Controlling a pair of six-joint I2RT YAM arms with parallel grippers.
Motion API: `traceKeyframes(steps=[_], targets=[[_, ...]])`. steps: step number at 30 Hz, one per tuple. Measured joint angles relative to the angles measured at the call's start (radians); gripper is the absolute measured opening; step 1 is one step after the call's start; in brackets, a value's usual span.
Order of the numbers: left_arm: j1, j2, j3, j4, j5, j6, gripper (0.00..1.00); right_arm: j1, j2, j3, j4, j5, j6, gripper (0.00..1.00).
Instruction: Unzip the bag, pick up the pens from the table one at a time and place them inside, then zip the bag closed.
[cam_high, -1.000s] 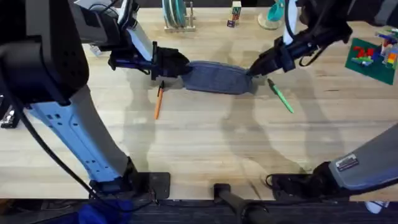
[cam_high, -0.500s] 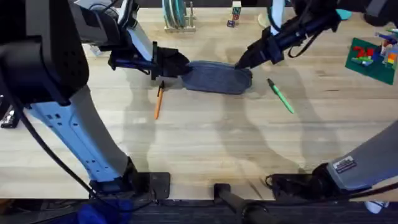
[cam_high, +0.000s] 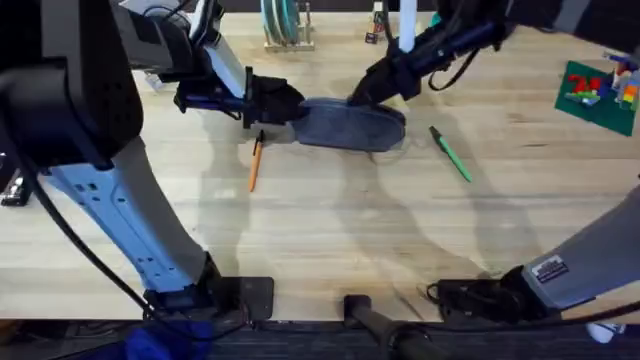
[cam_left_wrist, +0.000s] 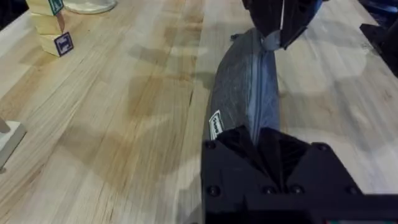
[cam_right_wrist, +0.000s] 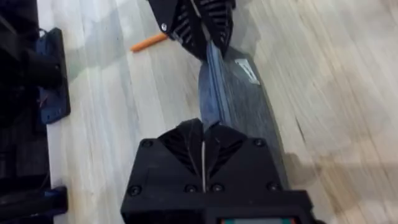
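Overhead: right gripper, jaws pinched on the zipper pull, is travelling leftward along the bag mid-table, opening it, while left gripper is clamping its left end.

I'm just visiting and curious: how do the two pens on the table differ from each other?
The orange pen lies at the bag's left end, just below the left gripper; the green pen lies off the bag's right end, well away from the right gripper. The orange pen runs almost straight toward the camera, while the green pen slants diagonally. Both are slim and lie flat on the table, outside the bag.
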Motion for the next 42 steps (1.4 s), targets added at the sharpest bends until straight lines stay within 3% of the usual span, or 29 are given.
traceKeyframes(steps=[16, 42], targets=[[0.0, 0.0, 0.0, 0.0, 0.0, 0.0, 0.042, 0.109, 0.0, 0.0, 0.162, 0.029, 0.157, 0.031], [-0.003, 0.0, 0.0, -0.001, -0.004, 0.0, 0.042, 0.225, 0.019, 0.001, 0.22, 0.135, 0.271, 0.033]])
